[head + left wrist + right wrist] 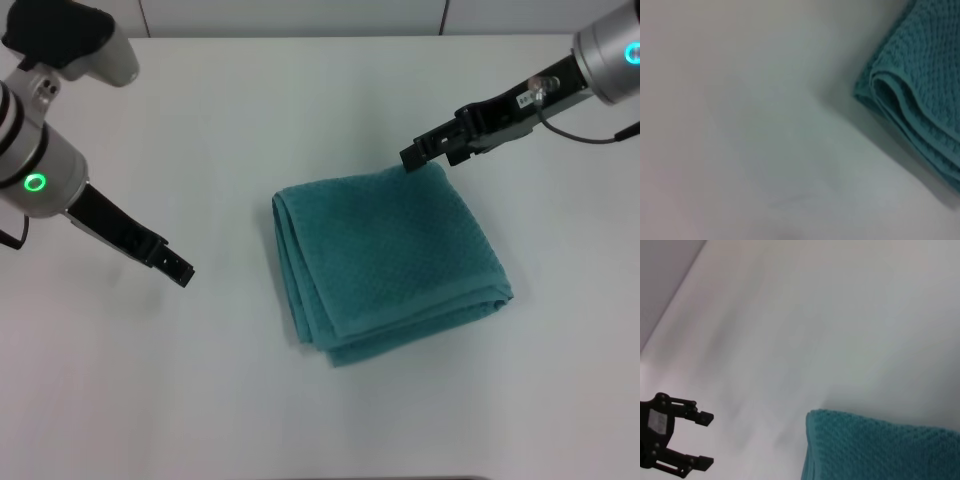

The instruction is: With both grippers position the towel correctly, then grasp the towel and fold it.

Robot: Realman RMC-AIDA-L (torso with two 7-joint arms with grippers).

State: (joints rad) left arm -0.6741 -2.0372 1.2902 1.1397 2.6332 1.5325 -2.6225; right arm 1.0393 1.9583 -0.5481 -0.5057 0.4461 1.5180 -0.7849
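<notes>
The teal waffle-textured towel [390,255] lies folded in layers in the middle of the white table [200,400], its stacked edges facing the left and front. My right gripper [410,158] hovers at the towel's far right corner, well above it. My left gripper [182,271] is low over bare table, well to the left of the towel. The right wrist view shows that left gripper [709,438] open and empty, with a towel corner [880,450] close by. A layered towel corner [920,95] shows in the left wrist view.
The table's far edge [300,36] runs along the back, with a wall behind it. Nothing else lies on the table.
</notes>
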